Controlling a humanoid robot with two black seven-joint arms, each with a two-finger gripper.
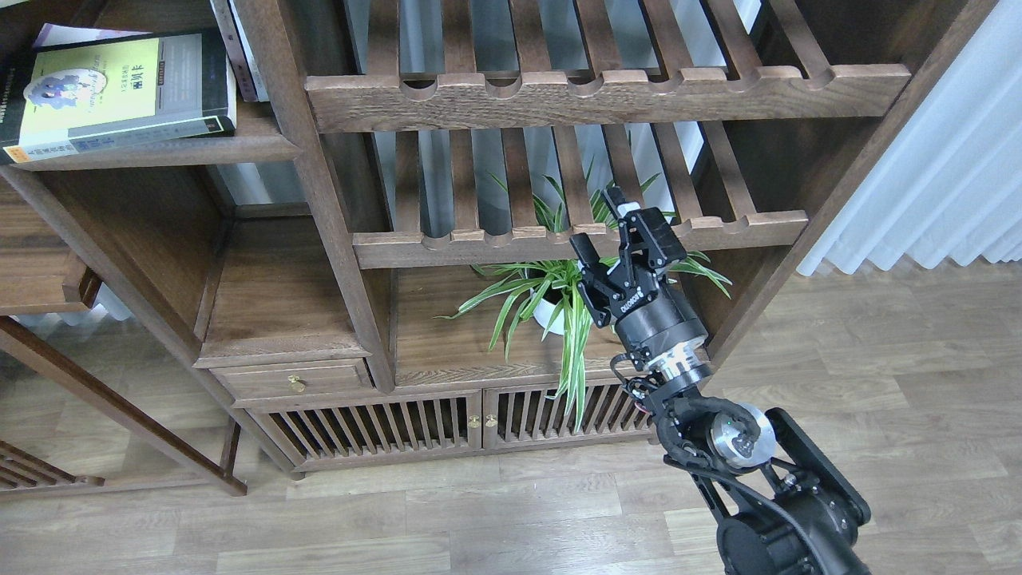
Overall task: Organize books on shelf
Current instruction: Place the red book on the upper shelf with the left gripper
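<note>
The yellow-green book (112,88) lies flat on the shelf (160,150) at upper left, a pale thin paperback (60,34) peeking out beneath it at the back. Just beside it, thin upright volumes (239,48) lean against the cabinet post. Over to the right, the right gripper (600,225) hangs in front of the spider plant (543,291), fingers spread and holding nothing, though the tips are hard to read against the rack (575,235). The left arm is out of frame.

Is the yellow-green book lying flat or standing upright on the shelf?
Flat: the yellow-green book lies cover-up on the shelf, spine facing forward.
</note>
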